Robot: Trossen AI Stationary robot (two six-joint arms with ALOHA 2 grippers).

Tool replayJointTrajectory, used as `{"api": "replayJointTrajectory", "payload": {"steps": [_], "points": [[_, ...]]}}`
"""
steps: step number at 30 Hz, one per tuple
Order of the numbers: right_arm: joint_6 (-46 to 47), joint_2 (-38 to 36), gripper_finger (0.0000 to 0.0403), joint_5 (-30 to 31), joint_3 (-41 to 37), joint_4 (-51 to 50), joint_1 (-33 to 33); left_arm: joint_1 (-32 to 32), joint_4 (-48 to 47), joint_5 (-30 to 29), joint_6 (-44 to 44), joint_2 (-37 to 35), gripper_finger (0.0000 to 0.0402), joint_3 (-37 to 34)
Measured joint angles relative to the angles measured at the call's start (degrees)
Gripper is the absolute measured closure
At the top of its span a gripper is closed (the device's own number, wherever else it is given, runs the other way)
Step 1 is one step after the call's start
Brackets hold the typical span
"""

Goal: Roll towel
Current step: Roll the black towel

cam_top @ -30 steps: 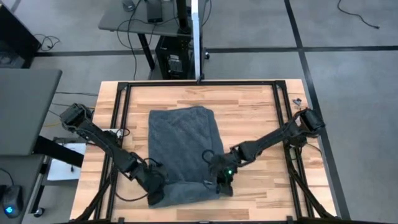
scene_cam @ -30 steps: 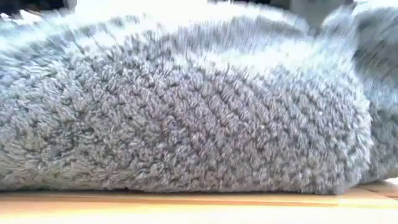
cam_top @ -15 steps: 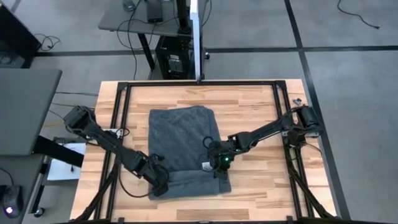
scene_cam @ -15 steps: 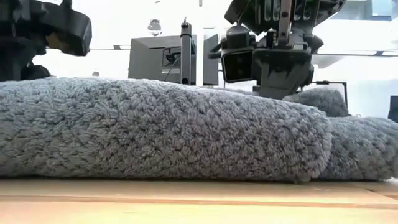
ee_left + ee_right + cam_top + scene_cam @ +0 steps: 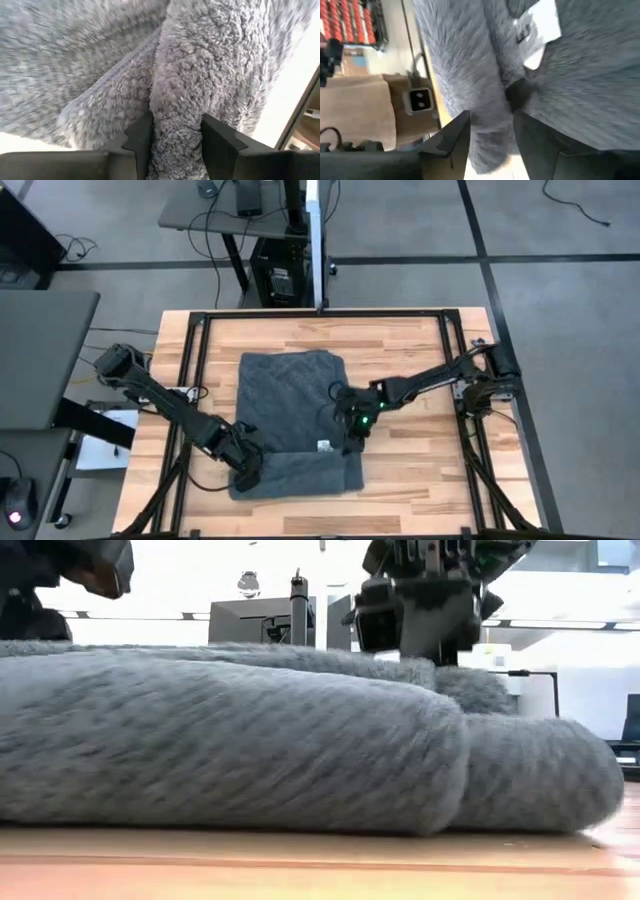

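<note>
The dark grey towel (image 5: 290,395) lies flat on the wooden table (image 5: 410,470). Its near end is turned over into a thick flat roll (image 5: 300,472), which fills the low view (image 5: 230,740). A white tag (image 5: 325,446) shows on top by the roll's right end. My left gripper (image 5: 245,472) stands over the roll's left end, open, with a raised ridge of towel (image 5: 177,100) between its fingers. My right gripper (image 5: 350,438) stands open over the towel's right edge by the tag (image 5: 540,30). Its fingers straddle that edge and touch it. My left gripper has a raised ridge of the towel (image 5: 175,125) at the roll's left end filling the gap between its two fingers, the pile meeting both inner faces. The fingers come steeply from above. The ridge runs on into the towel lying on the table. I cannot tell whether it is still pinched.
Black frame rails (image 5: 200,320) run along the table's left, right and far sides. Bare wood lies right of the towel and along the near edge. A small object (image 5: 478,342) sits at the far right corner.
The towel's near end, which was held up close to the low camera, has been turned over toward the far edge and laid down as a flat roll. The tag now shows on top. My right gripper has gone toward the far edge, and my left gripper has gone a little that way too.
</note>
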Motion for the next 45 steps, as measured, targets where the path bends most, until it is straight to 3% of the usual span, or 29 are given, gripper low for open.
{"api": "replayJointTrajectory", "payload": {"steps": [5, 14, 18, 21, 24, 28, 32, 36, 41, 45], "points": [[-2.43, -3.98, 0.0233, 6.87, 0.02, -0.9, -0.84, -0.5, -2.66, -4.48, -0.89, -3.63, 0.0277, 0.11], [-6.15, -6.75, 0.0241, 17.81, 0.07, 0.11, 2.56, -0.57, -2.67, -10.45, -0.46, -3.39, 0.0277, 0.22], [-2.01, -6.02, 0.0246, 19.69, 0.11, 1.51, 4.35, -0.3, -2.37, -0.45, -2.69, -3.46, 0.0277, -1.98], [0.57, -4.45, 0.0248, 19.71, 0.13, 2.48, 5.41, -0.22, -2.64, 3.39, -5.54, -3.33, 0.0276, -3.72], [0.65, -2.82, 0.0248, 19.69, 0.13, 5.98, 5.56, -0.31, -2.4, 3.99, -5.84, -3.42, 0.0274, -4.09], [-0.99, -2.04, 0.0248, 21.81, 0.11, 18.15, 7.19, 0.04, -1.21, 3.87, -5.85, -3.42, 0.0275, -4.09], [-3.12, -1.77, 0.0251, 30.29, 0.16, 29.36, 10.07, 0.04, -0.98, 3.65, -5.87, -3.4, 0.0275, -4.11], [-3.4, 2.29, 0.029, 37.95, 0.28, 36.36, 13.24, 0.07, -0.89, 2.58, -5.99, -3.4, 0.0275, -4.11], [-3.45, 11.34, 0.039, 40.89, 4.74, 41.36, 17.33, 0.07, -0.16, 1.48, -5.61, -3.4, 0.0275, -4.13], [-3.5, 18.41, 0.0394, 44.29, 10.3, 41.02, 17.56, 0.07, 0.55, 1.0, -4.76, -3.4, 0.0275, -4.13]]}}
